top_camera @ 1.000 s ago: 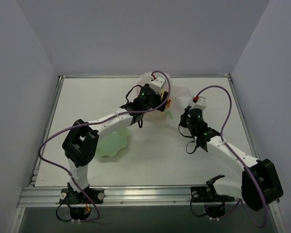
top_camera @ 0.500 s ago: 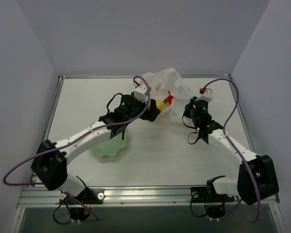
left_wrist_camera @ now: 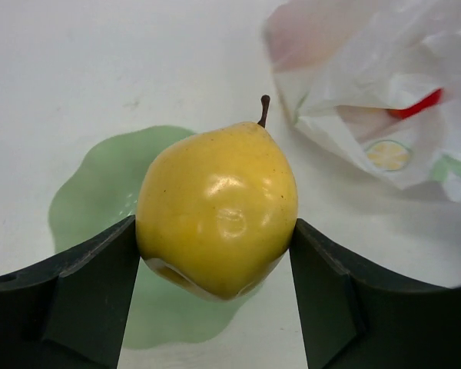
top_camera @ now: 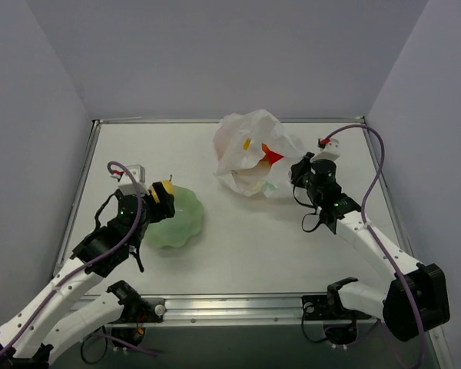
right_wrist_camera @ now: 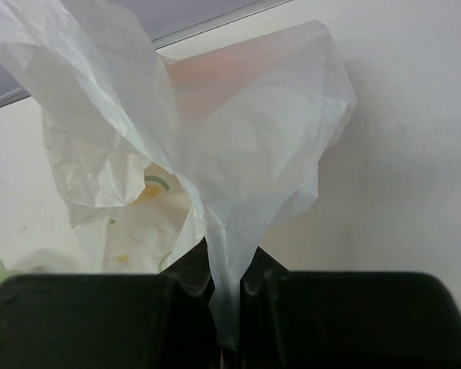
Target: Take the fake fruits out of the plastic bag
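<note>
My left gripper is shut on a yellow pear-shaped fake fruit and holds it over the left edge of the pale green wavy-edged bowl. The fruit also shows as a yellow spot in the top view. The crinkled white plastic bag lies at the back middle of the table. A red fruit shows in its opening and a peach-pink one shows through the film. My right gripper is shut on a pinched fold of the bag at its right side.
The table is white with a metal rim at the back and grey walls on three sides. The bowl is seen below the pear in the left wrist view, with the bag to the right.
My left arm has drawn back from the bag to the left with the yellow fruit in its jaws, to above the green bowl. The right gripper has kept its hold on the bag.
</note>
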Available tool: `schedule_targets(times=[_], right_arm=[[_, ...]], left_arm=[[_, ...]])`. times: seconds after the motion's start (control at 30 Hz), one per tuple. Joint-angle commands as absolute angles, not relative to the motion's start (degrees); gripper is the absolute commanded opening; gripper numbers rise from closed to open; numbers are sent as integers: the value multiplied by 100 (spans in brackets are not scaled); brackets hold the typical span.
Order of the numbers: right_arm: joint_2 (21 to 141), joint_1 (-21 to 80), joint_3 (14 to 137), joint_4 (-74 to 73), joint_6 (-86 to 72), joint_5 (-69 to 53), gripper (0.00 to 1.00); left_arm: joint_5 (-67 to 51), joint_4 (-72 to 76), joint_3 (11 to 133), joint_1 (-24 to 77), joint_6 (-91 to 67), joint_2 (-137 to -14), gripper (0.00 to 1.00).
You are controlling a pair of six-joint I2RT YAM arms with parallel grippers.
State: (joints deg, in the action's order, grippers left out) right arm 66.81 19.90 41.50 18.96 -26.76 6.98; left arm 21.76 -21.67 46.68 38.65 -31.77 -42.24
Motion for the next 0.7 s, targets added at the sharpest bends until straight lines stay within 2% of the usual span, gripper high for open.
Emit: schedule_targets(times=[0.0, 0.13, 0.2, 0.23, 0.27, 0.37, 0.4, 0.67], right_arm=[[6416, 2065, 4122, 1776, -2593, 545, 0], [6232, 2065, 4052, 1661, -2532, 449, 0], [6161, 2092, 4043, 1565, -2505, 378, 0], [6100, 2092, 4034, 1521, -2479, 352, 0], [6082, 2100, 4025, 1503, -2461, 343, 0], [5951, 2109, 3964, 1450, -2426, 369, 0], [5924, 2118, 3938, 1450, -2426, 387, 0], [5897, 2109, 3911, 1450, -2408, 474, 0]], left_arm=[[2637, -3024, 4351, 3595, -3875, -4586, 28], [2707, -2716, 4175, 3410, -3929, -4983, 30], [2786, -2594, 4149, 3314, -3964, -5219, 35], [2795, -2567, 4140, 3287, -3990, -5273, 39], [2821, -2532, 4096, 3270, -3999, -5352, 51], [2734, -2382, 4026, 3261, -4034, -5327, 68], [2699, -2347, 3999, 3278, -3991, -5222, 76], [2399, -2751, 4219, 3287, -3972, -4764, 89]])
